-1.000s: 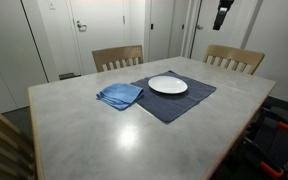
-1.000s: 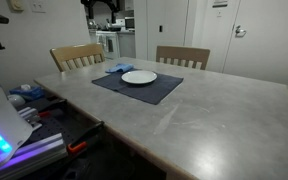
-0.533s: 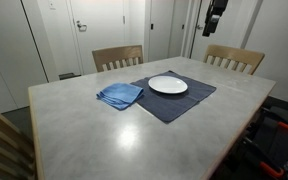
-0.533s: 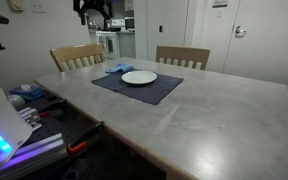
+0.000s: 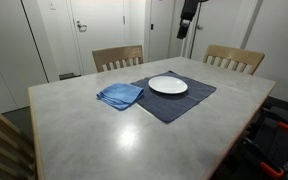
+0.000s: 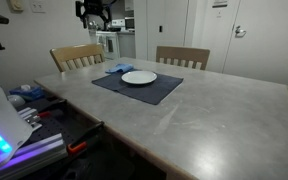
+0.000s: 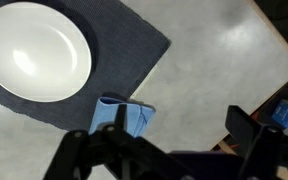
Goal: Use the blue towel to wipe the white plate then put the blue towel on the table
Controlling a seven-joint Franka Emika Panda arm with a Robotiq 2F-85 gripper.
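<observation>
A folded blue towel [image 5: 119,95] lies on the grey table, beside the dark placemat [image 5: 180,103]. It also shows in an exterior view [image 6: 117,69] and in the wrist view [image 7: 124,116]. A white plate [image 5: 168,85] sits on the placemat; it shows in an exterior view [image 6: 139,77] and the wrist view [image 7: 34,52]. My gripper [image 5: 187,24] hangs high above the far side of the table, seen also in an exterior view [image 6: 93,14]. In the wrist view [image 7: 174,135] its fingers stand wide apart with nothing between them.
Two wooden chairs [image 5: 117,57] [image 5: 234,58] stand at the far side of the table. Another chair back [image 5: 2,140] is at the near left. Equipment and cables [image 6: 29,100] lie beside the table edge. Doors and walls stand behind.
The gripper has moved leftwards along the back of the table in an exterior view, staying high. The towel and plate have not moved.
</observation>
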